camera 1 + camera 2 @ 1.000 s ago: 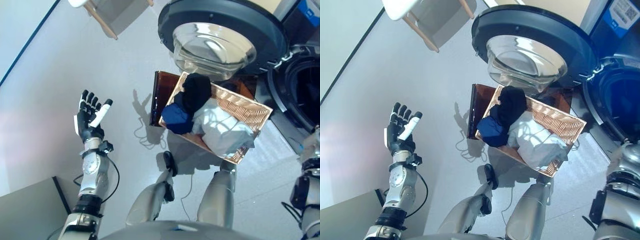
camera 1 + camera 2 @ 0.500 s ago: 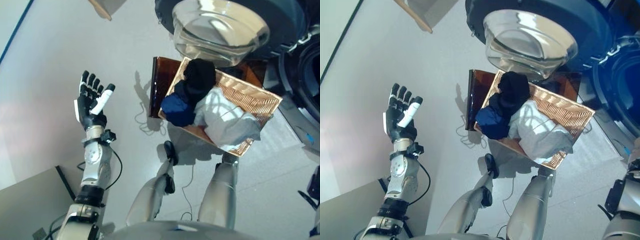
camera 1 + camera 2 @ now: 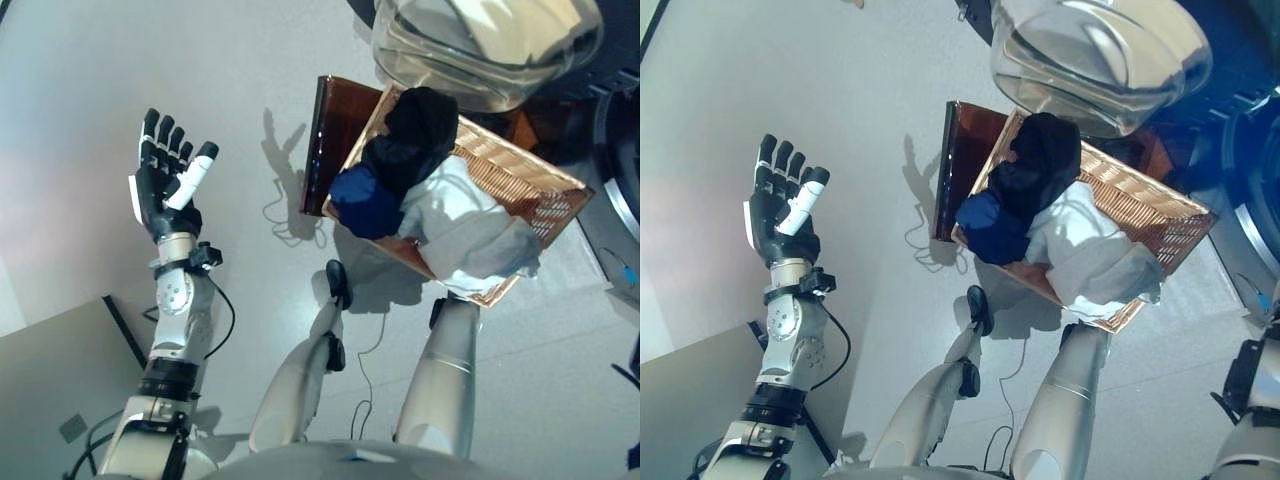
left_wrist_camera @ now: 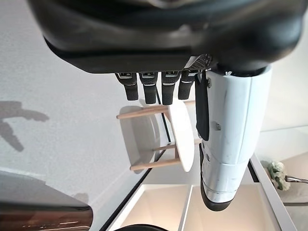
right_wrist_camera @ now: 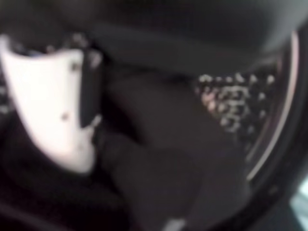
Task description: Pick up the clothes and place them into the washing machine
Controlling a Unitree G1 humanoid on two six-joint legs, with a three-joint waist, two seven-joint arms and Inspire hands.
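The clothes sit in a wicker basket (image 3: 520, 185) right of centre in the head views. The basket is light brown, woven and rectangular, and it rests at an angle on a dark brown board (image 3: 338, 130) on the grey floor (image 3: 90, 80).

Three garments are visible in the basket:
- A black garment (image 3: 415, 135) lies at the upper end of the basket, heaped above the rim.
- A dark blue garment (image 3: 365, 203) lies just below it, bulging over the basket's left edge.
- A white garment (image 3: 470, 235) fills the lower right part, crumpled, and drapes over the lower rim.

All three touch one another.

The washing machine door (image 3: 1100, 50) stands open at the upper edge of the frame, above the basket, its domed glass facing the camera. Part of the drum opening (image 3: 628, 150) shows at the right edge.

The left hand (image 3: 165, 185) is raised at the left of the frame, well apart from the basket. Its fingers are straight and spread, palm up, and it holds nothing.

The right hand (image 5: 53, 110) shows only in its wrist view, against a dark surround with the perforated drum wall (image 5: 226, 101) beyond. It grasps a dark garment.
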